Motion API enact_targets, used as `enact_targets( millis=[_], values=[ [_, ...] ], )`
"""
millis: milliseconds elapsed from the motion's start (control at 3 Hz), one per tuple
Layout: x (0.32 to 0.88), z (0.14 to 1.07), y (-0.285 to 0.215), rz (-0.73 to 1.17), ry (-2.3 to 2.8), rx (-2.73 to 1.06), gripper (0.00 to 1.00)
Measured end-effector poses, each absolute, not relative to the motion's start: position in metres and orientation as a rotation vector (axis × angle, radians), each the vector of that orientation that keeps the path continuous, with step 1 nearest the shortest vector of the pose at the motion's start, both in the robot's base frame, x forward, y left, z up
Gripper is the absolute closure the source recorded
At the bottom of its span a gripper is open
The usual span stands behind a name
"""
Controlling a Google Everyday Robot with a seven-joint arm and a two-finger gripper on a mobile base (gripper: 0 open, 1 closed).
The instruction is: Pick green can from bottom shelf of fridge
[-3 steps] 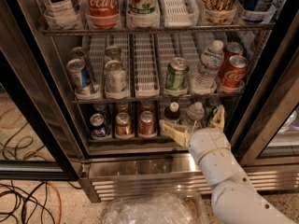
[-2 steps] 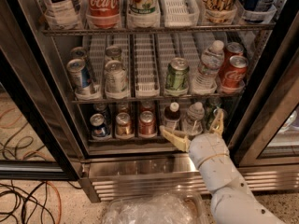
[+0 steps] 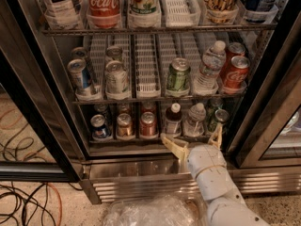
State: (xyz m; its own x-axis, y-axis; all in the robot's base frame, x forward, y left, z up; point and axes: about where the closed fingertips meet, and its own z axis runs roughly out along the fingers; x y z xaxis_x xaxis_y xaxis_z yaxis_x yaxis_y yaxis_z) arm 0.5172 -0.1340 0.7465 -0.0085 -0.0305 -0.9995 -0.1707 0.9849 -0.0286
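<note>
Before the tall stainless-steel fridge, at its lowest wire rack of white plastic lanes, the pale two-finger gripper is hovering with fingers spread wide, apparently to straddle the small dark green drink can standing at its one o'clock

Low and left of the spread-fingered gripper at the bottom shelf front, black and orange cables sprawl over speckled floor, with crinkled clear plastic directly beneath it.
</note>
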Motion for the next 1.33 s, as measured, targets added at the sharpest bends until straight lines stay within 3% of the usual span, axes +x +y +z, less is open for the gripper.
enact_targets(
  millis=[1333],
  values=[
    [0.509, 0.712, -0.159, 0.065, 1.541, -0.036, 0.00]
  ],
)
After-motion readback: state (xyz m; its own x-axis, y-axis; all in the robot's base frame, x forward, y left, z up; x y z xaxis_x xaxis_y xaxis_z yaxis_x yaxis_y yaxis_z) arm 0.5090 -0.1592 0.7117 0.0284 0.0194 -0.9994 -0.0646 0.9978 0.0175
